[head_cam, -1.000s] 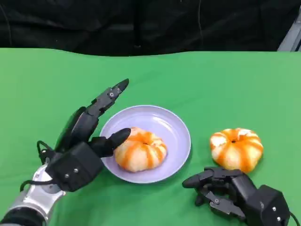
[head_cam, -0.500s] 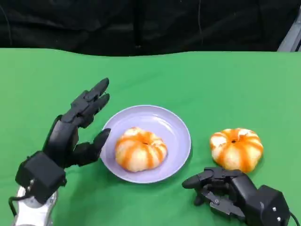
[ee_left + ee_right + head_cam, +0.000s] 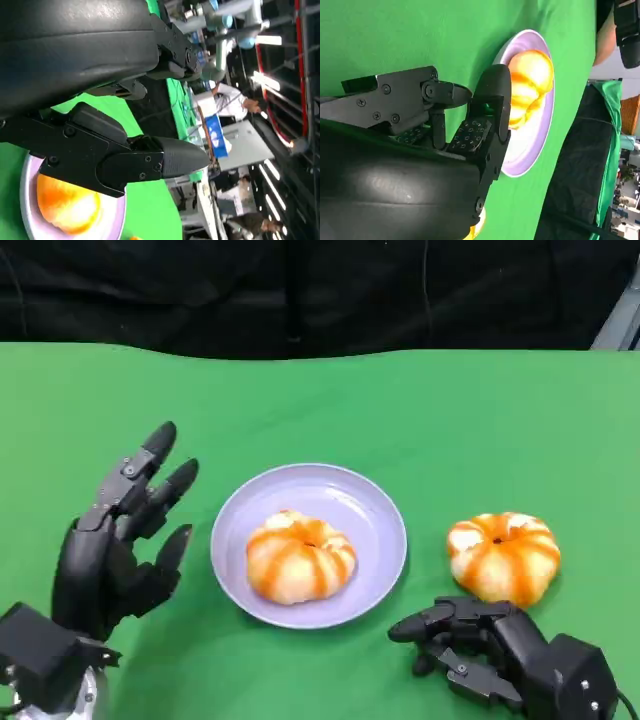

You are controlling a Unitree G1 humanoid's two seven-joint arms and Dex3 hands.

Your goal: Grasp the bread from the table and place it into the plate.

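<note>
Placed bread: the orange-striped round bread roll (image 3: 299,557) sits inside the lilac round plate (image 3: 372,510).
Left hand (image 3: 110,545): empty, fingers spread; lift it clear without clipping the rim.
Right hand (image 3: 500,645): fingers curled in, holding nothing; keep it parked beside the second striped bun (image 3: 503,555).

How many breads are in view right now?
2. One bread lies in the plate; the other sits on the table right of the plate, just beyond the right hand.
</note>
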